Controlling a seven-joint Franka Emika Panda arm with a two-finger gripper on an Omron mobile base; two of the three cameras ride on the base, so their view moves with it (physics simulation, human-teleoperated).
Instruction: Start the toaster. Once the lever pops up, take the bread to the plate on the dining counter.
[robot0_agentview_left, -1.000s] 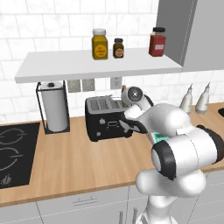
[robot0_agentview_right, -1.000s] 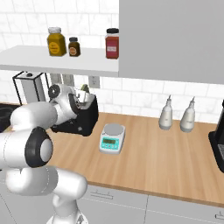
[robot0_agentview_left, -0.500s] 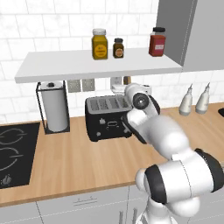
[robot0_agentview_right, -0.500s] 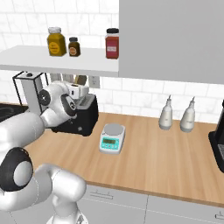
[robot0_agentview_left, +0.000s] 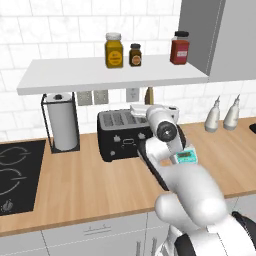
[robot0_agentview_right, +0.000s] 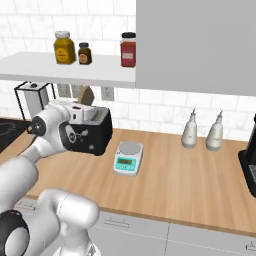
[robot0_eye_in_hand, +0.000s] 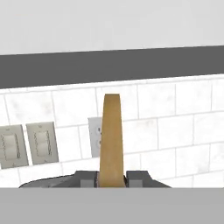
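My gripper (robot0_eye_in_hand: 111, 179) is shut on the bread (robot0_eye_in_hand: 112, 135), a brown slice seen edge-on between the two fingertips. The slice (robot0_agentview_left: 148, 95) sticks up from my hand (robot0_agentview_left: 149, 106) just above the right end of the black toaster (robot0_agentview_left: 119, 135), clear of its slotted top. From the other side the bread (robot0_agentview_right: 86, 96) rises behind the hand over the toaster (robot0_agentview_right: 100, 132), which my arm partly covers. The plate and the dining counter are out of view.
A paper-towel roll (robot0_agentview_left: 62, 120) stands left of the toaster, the black hob (robot0_agentview_left: 12, 172) beyond it. A small scale (robot0_agentview_right: 127, 157) and two bottles (robot0_agentview_right: 202, 131) sit to the right. The shelf (robot0_agentview_left: 115, 75) with jars hangs close above the bread.
The arm's elbow has dropped lower. The hand has kept hold of the bread above the toaster and shifted slightly right.
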